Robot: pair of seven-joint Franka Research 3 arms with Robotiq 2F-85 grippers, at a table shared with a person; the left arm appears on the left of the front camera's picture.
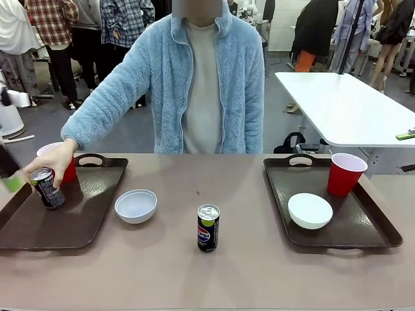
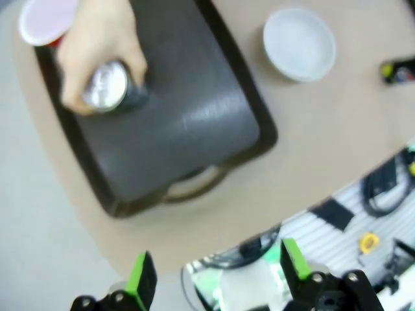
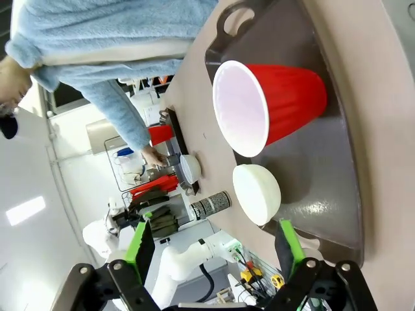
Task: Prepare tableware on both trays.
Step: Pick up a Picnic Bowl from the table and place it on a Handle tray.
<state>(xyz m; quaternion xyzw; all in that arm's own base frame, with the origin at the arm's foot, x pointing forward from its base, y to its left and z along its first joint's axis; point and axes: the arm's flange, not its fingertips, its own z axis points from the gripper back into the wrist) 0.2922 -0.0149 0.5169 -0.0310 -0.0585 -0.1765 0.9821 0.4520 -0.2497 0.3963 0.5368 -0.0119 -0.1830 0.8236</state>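
Standing by the desk [image 1: 194,272], I see most of the open room in its middle. The lone can [image 1: 208,227] stands upright there, toward the near edge, with bare desk all round it. The left bowl [image 1: 135,205] sits on the desk just beside the left tray's [image 1: 39,227] right rim, not touching it. That tray runs off the picture's left edge, and most of its floor is bare. At its far left corner a person's hand [image 1: 55,162] grips the tilted can [image 1: 47,188] low over the floor; I cannot tell whether the can touches. The left cup [image 1: 70,172] stands just behind the hand, by the far rim.

On the right tray [image 1: 363,223] the right cup [image 1: 345,173] is upright toward the far end. The right bowl [image 1: 310,210] lies near it on the near side, and the floor to its right is free.

From above, the blurred left wrist view adds the left tray's near handle [image 2: 194,184] and the desk's near edge. The left gripper [image 2: 217,272] hangs there with its jaws spread wide and nothing between them.

The right wrist view, rolled sideways, shows the right cup's white inside and the right tray's far handle [image 3: 237,16]. The right gripper [image 3: 214,249] also has its jaws wide and empty.
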